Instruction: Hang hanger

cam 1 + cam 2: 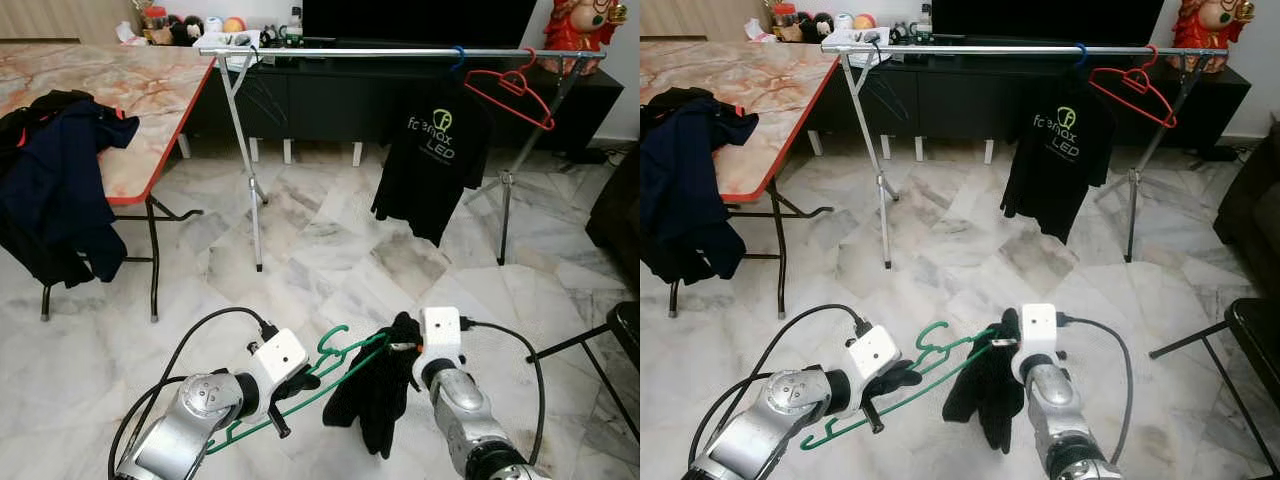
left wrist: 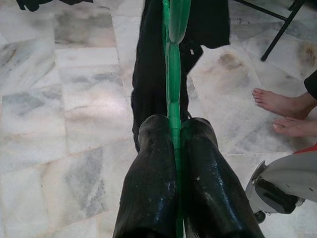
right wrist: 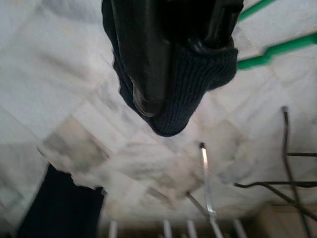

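A green plastic hanger (image 1: 345,368) is held low over the floor, with my left gripper (image 1: 288,398) shut on its upper arm near the hook; the left wrist view has both fingertips (image 2: 153,148) pinched on the green bar (image 2: 173,74). A dark knit garment (image 1: 375,395) droops from the hanger's right end. My right gripper (image 1: 404,348) is shut on that garment, whose fabric (image 3: 193,84) wraps its fingers (image 3: 143,59). Ahead stands the silver clothes rail (image 1: 400,51), bearing a black printed T-shirt (image 1: 435,150) and an empty red hanger (image 1: 510,90).
A marble-top folding table (image 1: 150,90) stands to the left with a dark jacket (image 1: 50,190) draped over its edge. A black frame (image 1: 600,345) juts in at the right. A person's bare feet (image 2: 282,104) rest on the floor nearby. Open marble floor lies before the rail.
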`<state>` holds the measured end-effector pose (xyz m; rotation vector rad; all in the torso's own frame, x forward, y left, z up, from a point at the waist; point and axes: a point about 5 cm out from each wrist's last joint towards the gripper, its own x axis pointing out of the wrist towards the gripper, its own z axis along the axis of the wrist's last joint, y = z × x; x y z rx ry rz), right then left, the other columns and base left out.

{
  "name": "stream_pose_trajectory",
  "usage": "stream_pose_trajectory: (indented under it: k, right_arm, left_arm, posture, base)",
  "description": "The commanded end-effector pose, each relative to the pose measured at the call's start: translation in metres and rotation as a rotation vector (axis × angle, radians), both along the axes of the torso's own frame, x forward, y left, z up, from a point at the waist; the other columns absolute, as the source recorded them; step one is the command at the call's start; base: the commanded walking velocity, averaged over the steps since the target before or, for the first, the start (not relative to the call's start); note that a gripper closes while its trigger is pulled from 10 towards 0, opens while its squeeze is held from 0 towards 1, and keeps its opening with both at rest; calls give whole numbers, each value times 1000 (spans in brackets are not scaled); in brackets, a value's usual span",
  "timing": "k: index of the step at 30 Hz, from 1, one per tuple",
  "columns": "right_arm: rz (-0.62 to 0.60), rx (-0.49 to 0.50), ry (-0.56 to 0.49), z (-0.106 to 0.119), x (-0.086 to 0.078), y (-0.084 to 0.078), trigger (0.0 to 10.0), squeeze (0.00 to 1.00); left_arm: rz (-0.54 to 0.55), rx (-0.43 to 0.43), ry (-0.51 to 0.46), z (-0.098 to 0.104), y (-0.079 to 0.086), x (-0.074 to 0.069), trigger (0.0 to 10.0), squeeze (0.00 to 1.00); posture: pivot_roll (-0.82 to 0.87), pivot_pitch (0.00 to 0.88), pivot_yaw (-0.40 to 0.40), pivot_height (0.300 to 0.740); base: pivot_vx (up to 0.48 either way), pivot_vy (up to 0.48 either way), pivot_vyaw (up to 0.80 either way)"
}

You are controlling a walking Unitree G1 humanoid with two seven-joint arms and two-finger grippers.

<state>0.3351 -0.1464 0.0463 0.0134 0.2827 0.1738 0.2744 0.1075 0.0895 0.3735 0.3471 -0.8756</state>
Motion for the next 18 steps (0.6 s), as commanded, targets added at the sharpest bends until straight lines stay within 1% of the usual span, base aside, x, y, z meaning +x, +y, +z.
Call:
stream_pose_trajectory:
  k: [1,4,6,8,9,11,13,14,16,18]
  right_arm:
    - [36,20,-70,15,8,6,10000,0]
    - [85,54,-97,22,11,10,10000,0]
    - [141,38,-98,24,10,13,10000,0]
    - [158,20,-84,23,9,12,10000,0]
    - [157,31,-68,22,8,12,10000,0]
    - [148,78,-24,19,6,12,10000,0]
    - [137,94,-26,19,5,11,10000,0]
    - [112,102,-18,17,5,9,10000,0]
    - [95,90,-7,15,4,7,10000,0]
    - [2,43,59,5,2,-6,10000,0]
  left_arm:
    - [0,-21,-26,5,0,2,10000,0]
    - [0,-24,-27,5,-1,3,10000,0]
    - [-3,-29,-28,5,-2,2,10000,0]
    - [-2,-29,-29,5,-2,3,10000,0]
    - [1,-26,-32,5,-2,3,10000,0]
    - [16,-10,-40,4,-1,5,10000,0]
    - [20,-3,-41,3,-1,6,10000,0]
    - [30,3,-44,3,0,7,10000,0]
    - [35,9,-46,2,0,7,10000,0]
    - [49,28,-45,1,3,8,10000,0]
  posture:
    - [66,97,-25,740]
    - [61,102,-24,740]
    - [58,105,-24,740]
    - [55,110,-24,740]
    - [54,111,-23,740]
    - [53,112,-23,740]
    - [53,112,-23,740]
    - [47,114,-24,740]
    - [49,114,-24,740]
    - [54,113,-25,740]
  base:
    - [0,0,0]
    - [0,0,0]
    - [0,0,0]
    - [0,0,0]
    - [0,0,0]
    - [0,0,0]
    - [0,0,0]
    - [0,0,0]
    - [0,0,0]
    - [0,0,0]
